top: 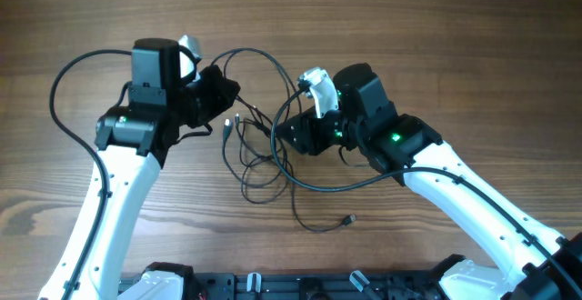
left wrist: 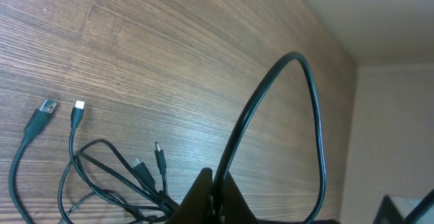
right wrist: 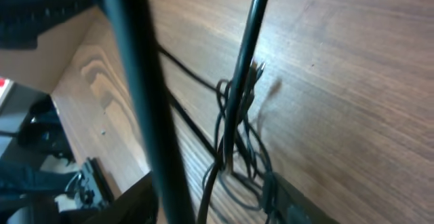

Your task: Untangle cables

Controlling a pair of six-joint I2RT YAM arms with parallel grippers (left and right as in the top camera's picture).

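The cables [top: 259, 155] are thin black cords in a loose tangle at the table's middle, with one loop arcing back [top: 264, 59] and one plug end lying at the front [top: 348, 219]. My left gripper [top: 225, 93] is at the tangle's left top. In the left wrist view it [left wrist: 215, 187] is shut on one cord that loops upward [left wrist: 298, 60], and several plug ends [left wrist: 79, 106] lie to the left. My right gripper [top: 289, 136] is at the tangle's right side. In the right wrist view its fingers [right wrist: 217, 193] stand apart with cords [right wrist: 234, 136] running between them.
A thick blurred black cable [right wrist: 139, 81] crosses close in front of the right wrist camera. The robot's own thicker cables curve beside each arm [top: 56, 86]. The table's far edge and a pale wall show in the left wrist view [left wrist: 380, 41].
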